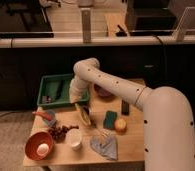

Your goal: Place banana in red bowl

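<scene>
Now the gripper (80,104), at four o'clock of the green tray (56,77), pinches the tilted banana's (84,115) top end. The red bowl (31,141) sits at eight o'clock from it, well apart.

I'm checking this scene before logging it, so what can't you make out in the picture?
Camera view:
- The hand, shut on the banana above the table: the arm hides where it grips.
- The purple bowl: the arm covers most of it.
- A pale object in the red bowl: too small to identify.
</scene>
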{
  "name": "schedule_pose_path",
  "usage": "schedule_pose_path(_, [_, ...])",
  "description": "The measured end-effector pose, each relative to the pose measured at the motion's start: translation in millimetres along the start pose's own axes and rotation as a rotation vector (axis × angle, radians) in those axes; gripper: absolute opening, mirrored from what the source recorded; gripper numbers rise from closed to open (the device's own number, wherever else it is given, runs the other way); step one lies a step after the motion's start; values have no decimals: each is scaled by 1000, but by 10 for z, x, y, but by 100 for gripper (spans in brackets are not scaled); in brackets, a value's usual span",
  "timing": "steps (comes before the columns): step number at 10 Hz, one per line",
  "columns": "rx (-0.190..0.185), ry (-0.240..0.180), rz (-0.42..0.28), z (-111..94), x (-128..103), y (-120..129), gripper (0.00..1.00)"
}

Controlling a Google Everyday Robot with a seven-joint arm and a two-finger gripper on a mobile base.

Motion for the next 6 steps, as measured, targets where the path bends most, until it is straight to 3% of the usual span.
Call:
schedule_pose_path(1, [-2,-1,-4,19,-36,2,5])
schedule_pose_path(3, [-4,-4,2,-13,-22,12,24])
schedule_pose_path(6, [19,3,77,-84,-23,62,53])
